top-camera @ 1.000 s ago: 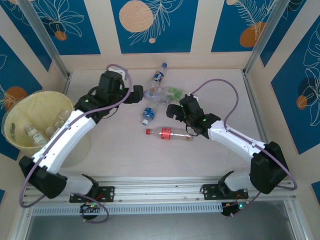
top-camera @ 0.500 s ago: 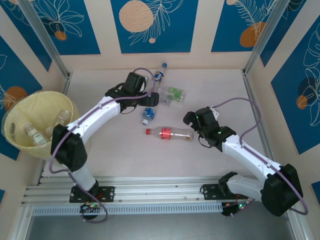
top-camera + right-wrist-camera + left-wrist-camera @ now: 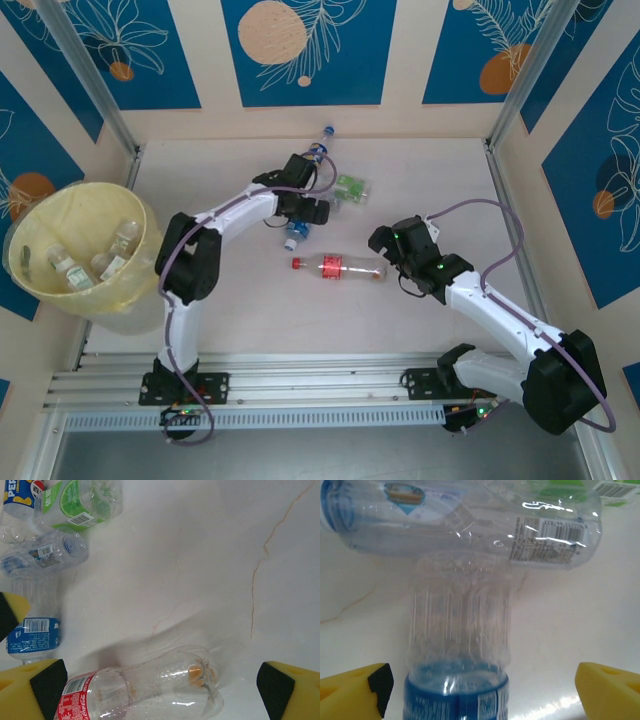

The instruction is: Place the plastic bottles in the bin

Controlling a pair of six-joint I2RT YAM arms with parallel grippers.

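**Op 2:** Status on the L side?

**Op 1:** I've got the L gripper (image 3: 480,696) over the pile at the far-centre of the table (image 3: 240,300); fingers (image 3: 345,695) spread wide, one either side of the blue-label bottle (image 3: 457,630); there's a gap on both sides, no contact that I can see.

**Op 2:** How's that bottle lying?

**Op 1:** On its side, clear end pointing away from my wrist cam and butting a second clear bottle (image 3: 470,525) that lies across it; green-label bottle (image 3: 350,187) is just beyond; one more w/ a blue label (image 3: 319,150) is further back.

**Op 2:** R side?

**Op 1:** R gripper (image 3: 160,697) is wide open too; red-label bottle (image 3: 145,690) lies on its side, clear base end between the fingers in my wrist view; not gripped; from overhead it's nearer the arm bases than the pile and apart from it.

**Op 2:** Bin?

**Op 1:** Bin (image 3: 125,298) sits at the L edge, well apart from both grippers; a few bottles in the bin (image 3: 66,268); I can't count them exactly.
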